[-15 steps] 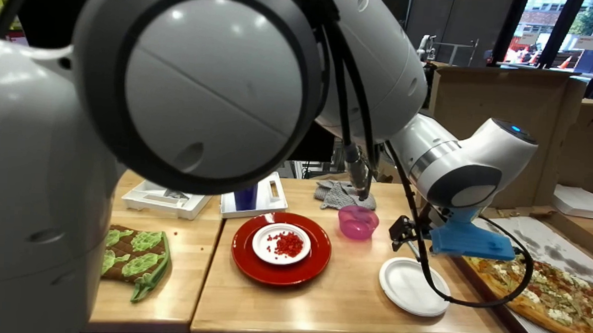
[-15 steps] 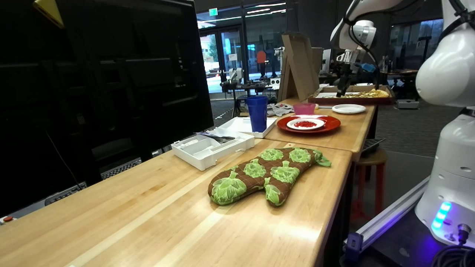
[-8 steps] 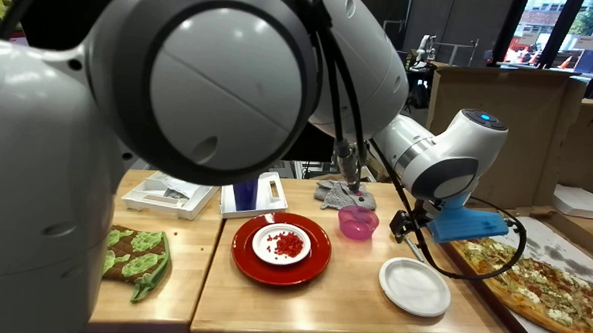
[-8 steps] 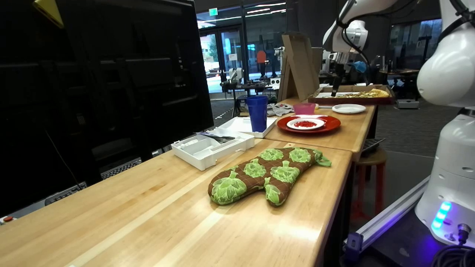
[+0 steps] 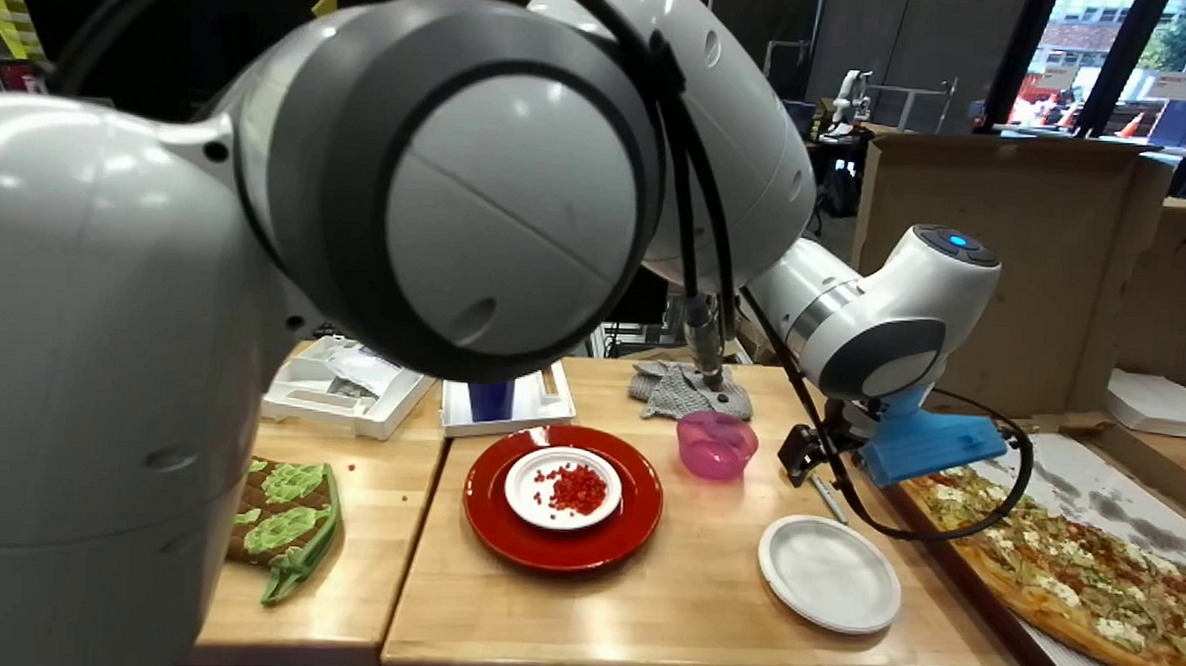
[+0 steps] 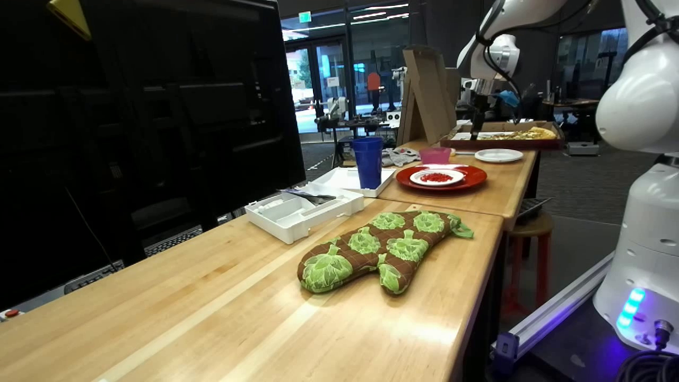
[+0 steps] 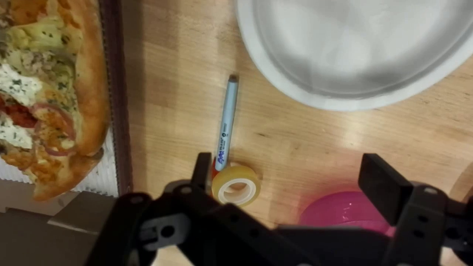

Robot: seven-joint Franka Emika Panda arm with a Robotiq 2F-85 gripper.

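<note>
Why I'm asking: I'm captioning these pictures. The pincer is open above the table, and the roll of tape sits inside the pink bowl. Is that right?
Not quite: the wrist view shows the roll of tape outside the pink bowl, by one end of the pen. The pincer is indeed open above the table.

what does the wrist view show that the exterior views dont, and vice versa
In the wrist view only: the lettering on the marker, the open centre of the tape roll, and the jaws plainly standing apart.
In both exterior views only: the red plate, the plate of red bits on it, the blue cup and the patterned oven mitt.
Shared: the pink bowl, the pizza, the white plate near it, and parts of the marker and tape roll.
</note>
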